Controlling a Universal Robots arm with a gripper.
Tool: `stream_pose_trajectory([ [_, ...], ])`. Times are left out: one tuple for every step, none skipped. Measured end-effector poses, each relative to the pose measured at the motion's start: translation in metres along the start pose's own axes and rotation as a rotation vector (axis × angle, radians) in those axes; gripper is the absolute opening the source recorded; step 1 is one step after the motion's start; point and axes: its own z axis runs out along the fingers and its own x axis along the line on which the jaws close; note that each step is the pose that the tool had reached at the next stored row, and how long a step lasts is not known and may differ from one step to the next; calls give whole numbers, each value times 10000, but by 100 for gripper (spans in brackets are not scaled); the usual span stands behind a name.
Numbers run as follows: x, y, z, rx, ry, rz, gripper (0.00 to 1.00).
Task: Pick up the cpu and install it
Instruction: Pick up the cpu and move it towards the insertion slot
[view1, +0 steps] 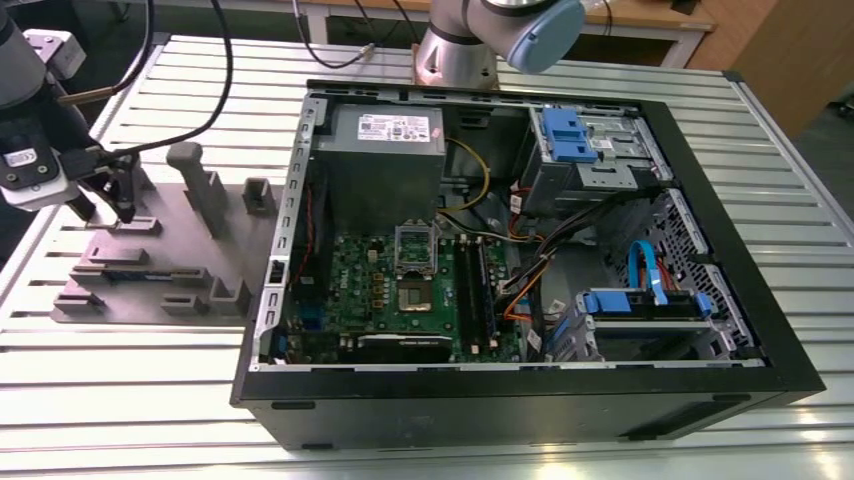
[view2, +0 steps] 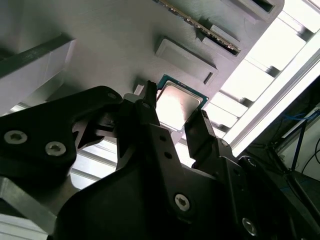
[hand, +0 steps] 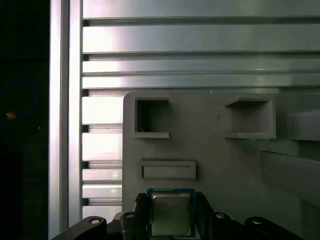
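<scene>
Slatted table (view1: 134, 385) | grey fixture posts (view1: 200, 190) beside gripper (view1: 104, 212) | cpu (hand: 171, 215) under gripper

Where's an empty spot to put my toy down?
The table is bare between the grey tray and its near edge, and along the computer case at the exterior view's right. Crowded: inside the case, and the tray corner where the pincer is at the cpu.

cpu (view2: 180, 100) (left side) between end effector's fingertips

The exterior view is looking down from above over the table (view1: 747, 130), case (view1: 534, 400) and tray (view1: 150, 252). Both wrist views are looking closely at the tray's cpu (view2: 177, 102) (hand: 171, 215).
</scene>
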Motion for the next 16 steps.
stream_pose_trajectory([
  [0,0,-6,0,0,0,47],
  [0,1,-12,-1,0,0,47],
  [0,1,-16,-1,-1,0,47],
  [0,1,-18,-2,-3,0,47],
  [0,1,-21,-1,-1,0,47],
  [0,1,-25,0,1,0,47],
  [0,1,-27,0,0,-1,47],
  [0,1,-29,0,-1,-1,47],
  [0,1,-30,0,0,0,47],
  [0,1,-31,0,0,0,47],
  [0,1,-32,0,0,0,47],
  [0,1,-33,1,1,0,47],
  [0,2,-33,0,0,0,47],
  [0,2,-33,0,-1,0,47],
  [0,1,-33,0,0,-1,47],
  [0,2,-33,0,0,0,47],
])
